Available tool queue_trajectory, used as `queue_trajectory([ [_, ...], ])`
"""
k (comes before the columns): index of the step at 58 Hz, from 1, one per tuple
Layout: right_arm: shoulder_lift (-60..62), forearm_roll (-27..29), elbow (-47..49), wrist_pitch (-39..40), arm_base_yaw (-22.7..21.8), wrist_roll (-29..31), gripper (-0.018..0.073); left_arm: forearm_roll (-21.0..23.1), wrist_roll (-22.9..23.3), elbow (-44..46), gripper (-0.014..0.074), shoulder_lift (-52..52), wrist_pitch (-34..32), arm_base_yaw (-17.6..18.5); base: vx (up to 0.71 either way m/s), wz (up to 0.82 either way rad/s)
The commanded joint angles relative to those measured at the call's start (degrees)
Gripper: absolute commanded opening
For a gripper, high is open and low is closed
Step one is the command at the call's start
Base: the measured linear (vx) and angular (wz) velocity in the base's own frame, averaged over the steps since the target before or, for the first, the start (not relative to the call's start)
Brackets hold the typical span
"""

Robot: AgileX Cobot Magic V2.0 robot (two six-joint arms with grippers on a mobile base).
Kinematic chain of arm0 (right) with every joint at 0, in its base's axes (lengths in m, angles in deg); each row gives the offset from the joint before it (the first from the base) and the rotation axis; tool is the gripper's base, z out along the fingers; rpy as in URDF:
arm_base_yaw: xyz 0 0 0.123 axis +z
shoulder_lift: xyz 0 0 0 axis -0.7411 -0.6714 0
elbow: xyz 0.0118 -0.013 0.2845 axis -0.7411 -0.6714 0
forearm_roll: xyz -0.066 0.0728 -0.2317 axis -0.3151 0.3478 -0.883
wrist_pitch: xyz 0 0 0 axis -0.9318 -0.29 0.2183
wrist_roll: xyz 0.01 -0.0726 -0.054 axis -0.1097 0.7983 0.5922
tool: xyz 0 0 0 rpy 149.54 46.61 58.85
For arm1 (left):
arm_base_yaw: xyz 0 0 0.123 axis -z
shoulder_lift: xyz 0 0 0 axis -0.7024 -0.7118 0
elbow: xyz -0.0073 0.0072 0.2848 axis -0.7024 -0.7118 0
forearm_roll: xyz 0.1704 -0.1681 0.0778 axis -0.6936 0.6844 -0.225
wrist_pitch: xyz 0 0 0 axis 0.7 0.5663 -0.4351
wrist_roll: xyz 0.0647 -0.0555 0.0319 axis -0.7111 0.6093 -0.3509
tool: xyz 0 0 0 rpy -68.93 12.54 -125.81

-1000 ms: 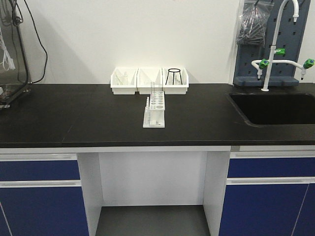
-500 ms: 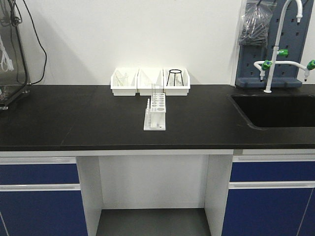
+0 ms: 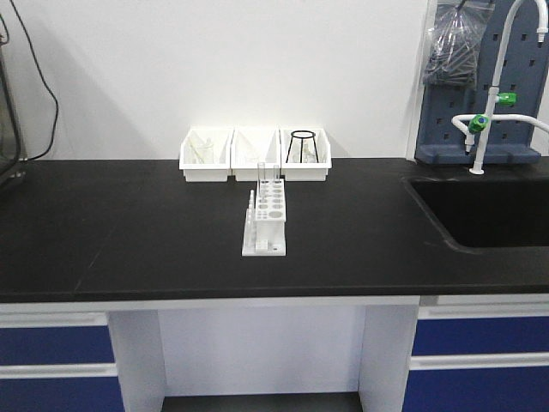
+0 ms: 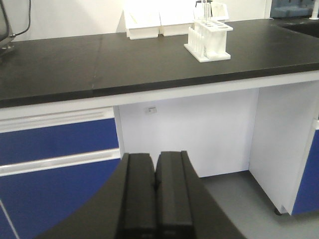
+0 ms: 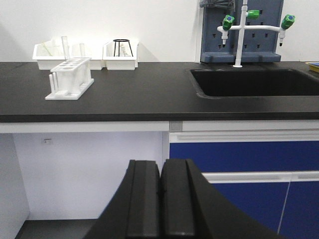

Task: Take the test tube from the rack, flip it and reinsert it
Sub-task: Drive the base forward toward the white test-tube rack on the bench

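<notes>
- Bright, even room light; faint sheen on the countertop.
- The rack, ahead of the left gripper, is washed out.
- The right gripper, nearest its lens, is dark and soft.

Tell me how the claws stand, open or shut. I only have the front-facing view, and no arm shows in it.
Observer: The left claw is shut and holds nothing, by its wrist view.
Operator: And the right one?
Observer: The right claw is shut and empty too.
Operator: Are they near the rack?
Observer: No. Both are short of the counter and its front edge, with the rack well beyond them.
</notes>
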Motion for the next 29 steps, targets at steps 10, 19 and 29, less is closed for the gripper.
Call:
queue_trajectory([
  [10, 0.8, -0.5, -0.2, 4.8, -0.3, 0.6, -0.0010, 0.3, 0.5, 0.2, -0.0006, 0.5, -4.6, 0.0, 0.38, 0.01],
  [19, 0.8, -0.5, -0.2, 4.8, -0.3, 0.6, -0.0010, 0.3, 0.5, 0.2, -0.0006, 0.5, -4.6, 0.0, 0.42, 0.09],
  [29, 0.8, -0.5, -0.2, 4.8, -0.3, 0.6, -0.0010, 0.3, 0.5, 0.2, -0.0006, 0.5, -4.6, 0.0, 0.41, 0.06],
])
